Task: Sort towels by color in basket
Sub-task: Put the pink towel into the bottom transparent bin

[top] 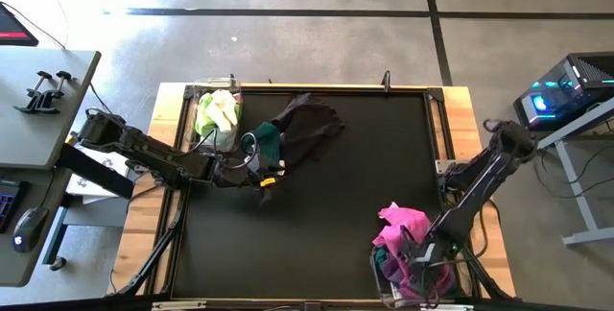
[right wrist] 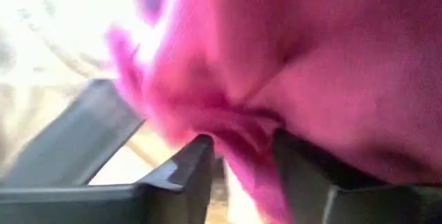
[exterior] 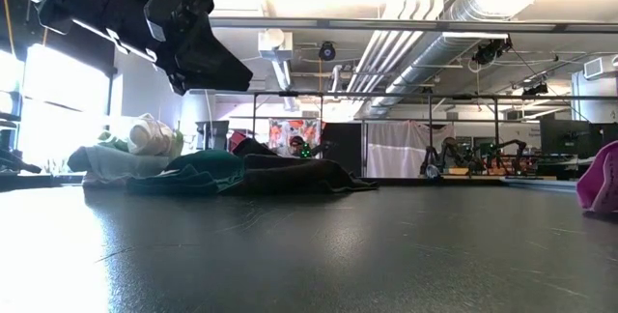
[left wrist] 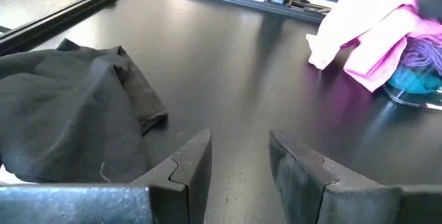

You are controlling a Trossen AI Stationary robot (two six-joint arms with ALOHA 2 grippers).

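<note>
Right wrist view shows the right gripper [right wrist: 242, 155] with magenta towel [right wrist: 290, 65] between parted fingers; whether it grips, unclear; lifting clear should avoid snagging; left gripper [left wrist: 238, 162] hangs open, empty.

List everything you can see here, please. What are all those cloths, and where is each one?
Table: one, black top, wood edging.
Left basket: one, clear, far left corner.
Lime green towel: one, in the left basket.
Cream towel: one, in the left basket, beside the lime one.
Dark teal towel: one, on the table beside the left basket.
Black towel: one, spread on the table, touching the teal one.
Right basket: one, clear, near right corner.
Magenta towel: one, heaped on top of the right basket.
Peach towel: one, same heap.
Purple towel: one, same heap.
Computer: one, lit blue, on the right.
Left arm: dark, by the teal towel, jaws open and empty.
Right arm: dark, its tip in the magenta towel.
</note>
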